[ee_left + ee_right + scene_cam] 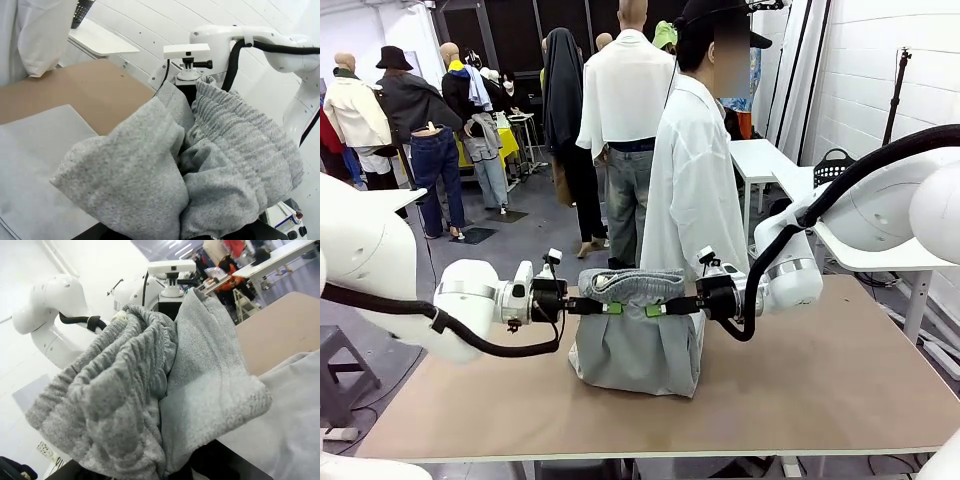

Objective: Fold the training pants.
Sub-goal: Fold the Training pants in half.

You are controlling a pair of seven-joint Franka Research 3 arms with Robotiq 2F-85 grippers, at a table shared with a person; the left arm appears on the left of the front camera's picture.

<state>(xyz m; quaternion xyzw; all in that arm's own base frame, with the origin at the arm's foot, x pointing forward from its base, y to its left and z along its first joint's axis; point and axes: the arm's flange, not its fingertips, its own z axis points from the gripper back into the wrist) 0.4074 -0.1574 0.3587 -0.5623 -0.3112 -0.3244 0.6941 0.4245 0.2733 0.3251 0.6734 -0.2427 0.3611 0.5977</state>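
The left hand [598, 307] is clenched on the left side of the training pants [638, 340], near the stretchy waistband. The right hand [663, 308] is clenched on the right side of them, at the same height. The two hands face each other, close together, and hold the top part up in the air. The waistband bunches over the two hands, while the rest hangs down, and the bottom rests on the tabletop [840, 370], near the middle.

The pants are soft and floppy. They look light, but they sag and bunch up wherever nothing holds them. They will not keep a shape by themselves, so I think the best place to hold is the thick waistband or an edge, with both hands at once.

A person [695, 170] in a white shirt stands at the far side.
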